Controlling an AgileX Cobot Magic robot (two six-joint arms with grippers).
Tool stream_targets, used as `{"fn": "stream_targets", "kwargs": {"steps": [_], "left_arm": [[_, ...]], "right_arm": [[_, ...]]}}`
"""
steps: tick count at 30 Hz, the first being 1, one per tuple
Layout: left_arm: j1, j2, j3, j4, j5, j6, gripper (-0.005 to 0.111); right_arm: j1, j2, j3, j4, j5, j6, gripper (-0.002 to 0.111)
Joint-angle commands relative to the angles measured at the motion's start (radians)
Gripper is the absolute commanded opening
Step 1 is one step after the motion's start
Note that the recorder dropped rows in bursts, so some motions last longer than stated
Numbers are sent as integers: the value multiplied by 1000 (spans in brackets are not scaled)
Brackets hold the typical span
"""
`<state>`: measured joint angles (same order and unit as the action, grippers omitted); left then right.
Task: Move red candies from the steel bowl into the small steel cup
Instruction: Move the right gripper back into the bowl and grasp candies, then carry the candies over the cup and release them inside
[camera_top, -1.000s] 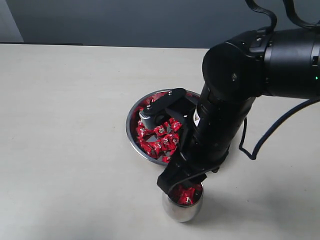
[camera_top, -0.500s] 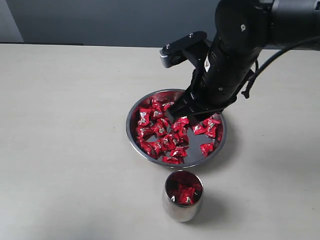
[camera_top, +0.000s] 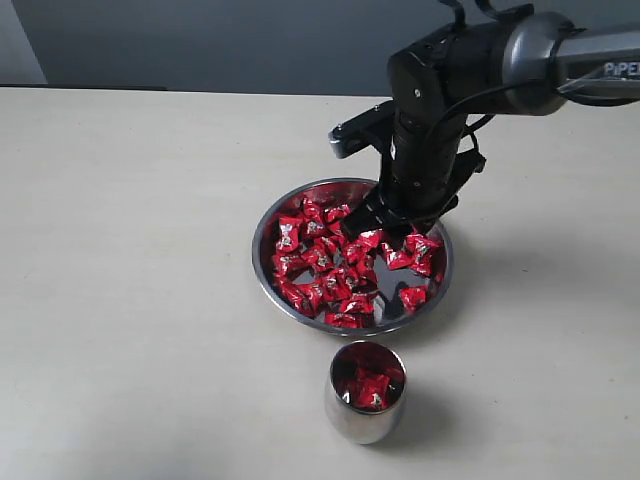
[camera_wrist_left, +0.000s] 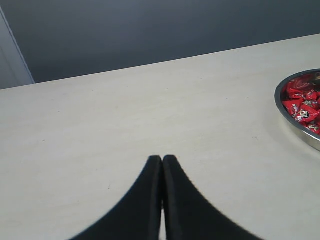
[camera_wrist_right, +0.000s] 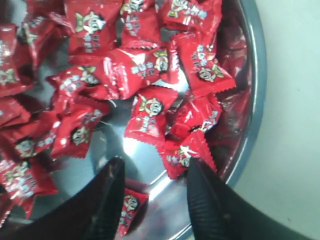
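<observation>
The right gripper (camera_wrist_right: 156, 171) is hovering part open, crinkly red-wrapped candies (camera_wrist_right: 150, 111) lying just ahead of its jaws in the shallow steel bowl (camera_wrist_right: 254, 75).

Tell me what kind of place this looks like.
Probably a robotics lab bench: a plain beige tabletop, a bare grey wall, and a black robot arm over a round steel bowl of red-wrapped candies.
</observation>
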<state>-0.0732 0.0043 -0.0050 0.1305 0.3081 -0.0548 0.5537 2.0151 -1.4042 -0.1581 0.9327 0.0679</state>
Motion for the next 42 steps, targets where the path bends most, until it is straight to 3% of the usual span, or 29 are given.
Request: {"fn": "stream_targets", "kwargs": {"steps": [1, 15, 17, 18, 22, 34, 42], "left_arm": [[2, -4, 5, 2, -7, -6, 0], [2, -4, 5, 2, -7, -6, 0], [2, -4, 5, 2, -7, -6, 0], [2, -4, 5, 2, -7, -6, 0], [2, -4, 5, 2, -7, -6, 0], [2, -4, 5, 2, -7, -6, 0], [2, -4, 5, 2, -7, -6, 0]], "right_arm": [[-6, 50, -34, -64, 61, 20, 40], [-6, 161, -37, -99, 131, 22, 39], [-6, 160, -37, -97, 131, 22, 28], [-6, 160, -37, -97, 122, 22, 14], [-6, 153, -37, -97, 116, 22, 1], [1, -51, -37, 21, 88, 37, 1], [129, -214, 54, 99, 93, 9, 1]]}}
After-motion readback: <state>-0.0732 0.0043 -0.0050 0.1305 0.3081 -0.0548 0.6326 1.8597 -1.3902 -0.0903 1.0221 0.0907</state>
